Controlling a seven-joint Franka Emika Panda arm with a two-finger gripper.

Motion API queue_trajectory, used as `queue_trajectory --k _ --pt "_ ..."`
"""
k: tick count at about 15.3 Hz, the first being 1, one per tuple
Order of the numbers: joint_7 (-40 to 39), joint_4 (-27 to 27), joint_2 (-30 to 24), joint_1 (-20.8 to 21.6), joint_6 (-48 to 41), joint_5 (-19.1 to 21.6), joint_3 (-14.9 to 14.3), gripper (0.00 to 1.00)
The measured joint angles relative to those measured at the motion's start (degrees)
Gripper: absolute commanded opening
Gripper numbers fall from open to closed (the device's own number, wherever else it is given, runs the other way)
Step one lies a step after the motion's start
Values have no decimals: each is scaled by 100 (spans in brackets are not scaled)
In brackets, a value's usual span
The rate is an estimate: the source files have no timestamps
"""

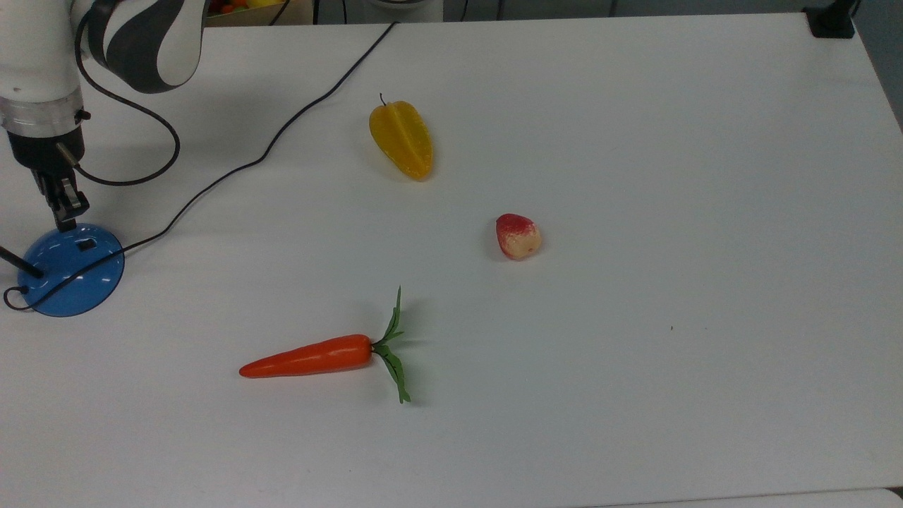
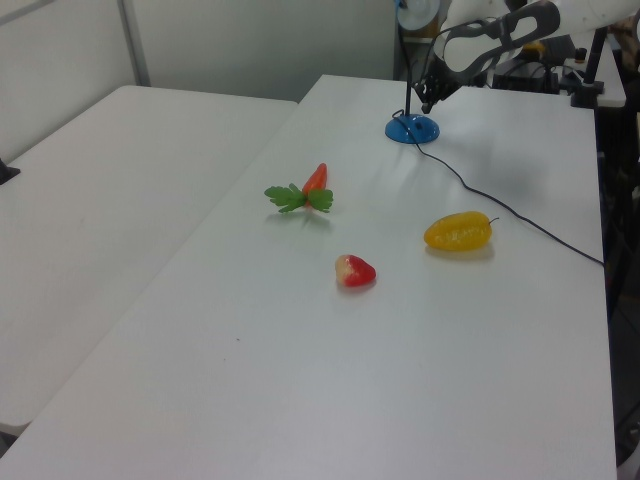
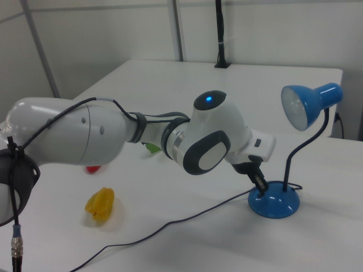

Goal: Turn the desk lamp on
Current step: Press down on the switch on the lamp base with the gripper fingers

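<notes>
The desk lamp's glossy blue base [image 1: 74, 275] sits at the top view's left edge, with a small dark switch [image 1: 86, 245] on its dome and a black cord [image 1: 233, 169] running off to the table's far side. My gripper [image 1: 68, 223] is shut with nothing in it, and its tip is at the base's far rim, just left of the switch. In the right view the gripper [image 3: 262, 187] is a little above the top of the base [image 3: 278, 205], beside the curved black stem [image 3: 296, 157] under the blue shade [image 3: 309, 104]. The left view has the lamp [image 2: 412, 128] at the table's far end.
A toy carrot [image 1: 310, 357], a yellow starfruit [image 1: 401, 140] and a red-and-cream strawberry [image 1: 518, 236] lie on the white table [image 1: 670, 176], well right of the lamp. A thin cable [image 1: 120, 120] loops from my wrist above the base.
</notes>
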Motion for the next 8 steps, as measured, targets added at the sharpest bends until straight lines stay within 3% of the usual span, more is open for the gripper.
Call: queue_trajectory --k 8 --pt "0 152 208 30 5 -64 4 0"
